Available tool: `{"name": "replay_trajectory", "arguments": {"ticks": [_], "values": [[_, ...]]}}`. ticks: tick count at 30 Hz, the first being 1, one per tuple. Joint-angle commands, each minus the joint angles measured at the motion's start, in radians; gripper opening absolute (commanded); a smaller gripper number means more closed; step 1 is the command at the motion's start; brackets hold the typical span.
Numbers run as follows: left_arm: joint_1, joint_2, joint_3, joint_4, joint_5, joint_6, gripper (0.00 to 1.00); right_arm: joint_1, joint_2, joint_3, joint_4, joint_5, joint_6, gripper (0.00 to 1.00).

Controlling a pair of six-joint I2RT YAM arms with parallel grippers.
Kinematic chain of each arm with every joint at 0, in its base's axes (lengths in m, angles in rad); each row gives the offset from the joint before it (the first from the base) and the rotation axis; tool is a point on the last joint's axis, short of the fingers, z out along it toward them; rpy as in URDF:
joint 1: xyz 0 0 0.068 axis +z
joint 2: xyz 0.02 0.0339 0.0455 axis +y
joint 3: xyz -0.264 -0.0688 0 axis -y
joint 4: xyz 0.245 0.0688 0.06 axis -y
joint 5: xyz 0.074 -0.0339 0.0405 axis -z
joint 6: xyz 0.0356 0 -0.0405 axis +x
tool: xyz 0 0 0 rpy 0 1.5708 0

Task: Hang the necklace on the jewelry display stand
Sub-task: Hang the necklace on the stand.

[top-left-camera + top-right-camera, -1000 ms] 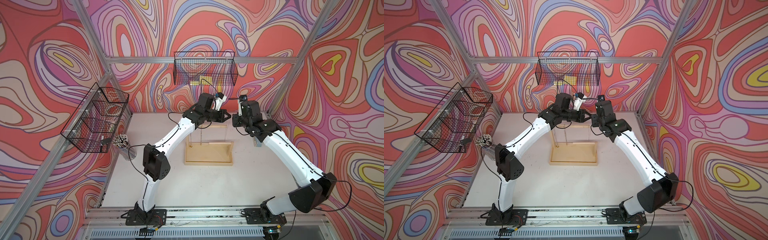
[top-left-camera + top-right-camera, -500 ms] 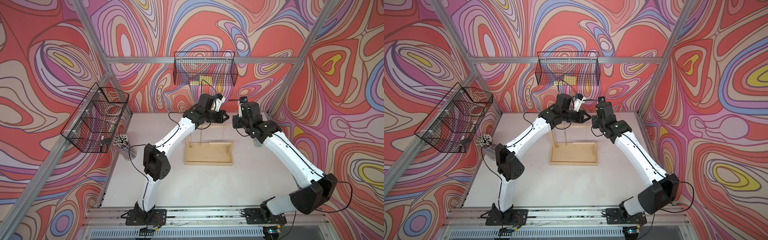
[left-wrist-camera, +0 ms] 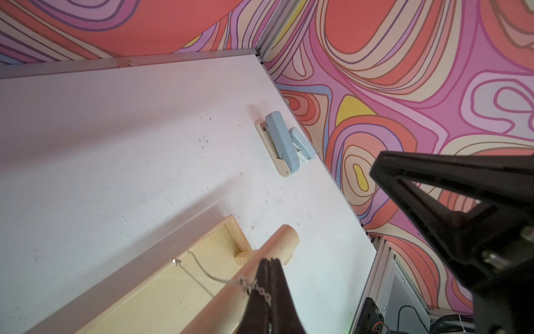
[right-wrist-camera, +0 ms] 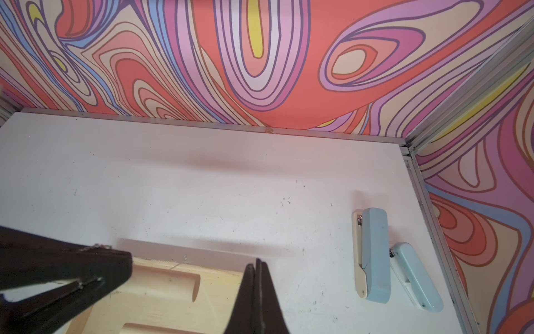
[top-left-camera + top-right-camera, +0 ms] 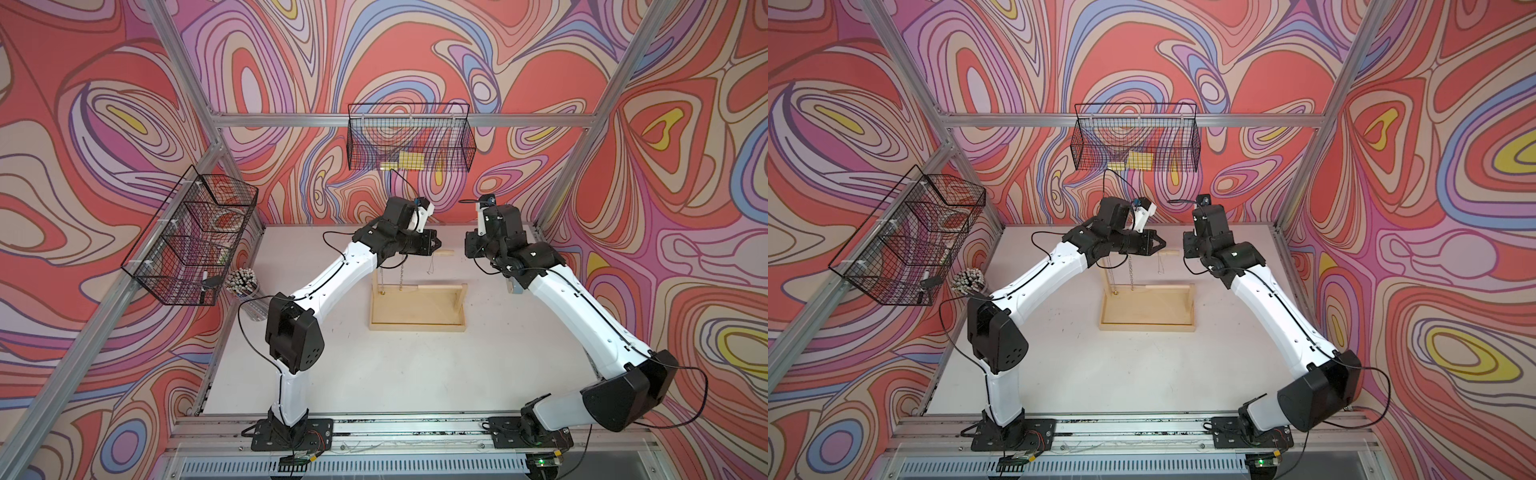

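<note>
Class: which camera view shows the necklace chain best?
The left wrist view: the necklace chain drapes over the dowel, pinched by the left gripper. Both top views show only thin hanging strands; the right wrist view shows almost nothing.

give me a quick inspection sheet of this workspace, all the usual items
surface: white tabletop, scuffed with dark specks.
job's things: pale wooden jewelry display stand with tray base and dowel crossbars; thin silver chain necklace draped over the upper dowel, one end pinched in the left claw.
clutter: two pale blue staplers by the table's right edge; cup of white sticks at the left wall.
grippers: left claw shut on the necklace at the dowel; right claw shut, holding nothing, clear of the stand.
cables: black leads looping along both arms.
surroundings: two black wire baskets on an aluminium frame; swirl-patterned walls.
</note>
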Motion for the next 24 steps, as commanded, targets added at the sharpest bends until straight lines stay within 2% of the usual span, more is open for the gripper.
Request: {"name": "replay_trajectory", "arguments": {"ticks": [1,9,20,24], "values": [[0.010,-0.050,-0.025,0.041,-0.021,0.022,0.00,-0.005,-0.021,-0.014,-0.001,-0.017,0.013,0.00],[0.012,-0.040,-0.023,0.015,-0.026,0.028,0.00,-0.005,-0.014,-0.017,-0.011,-0.020,0.010,0.00],[0.011,-0.042,-0.014,-0.057,-0.104,0.055,0.06,-0.005,-0.026,-0.049,-0.001,-0.024,0.007,0.00],[0.011,-0.036,-0.010,-0.066,-0.097,0.054,0.09,-0.005,-0.031,-0.060,0.004,-0.025,0.007,0.00]]}}
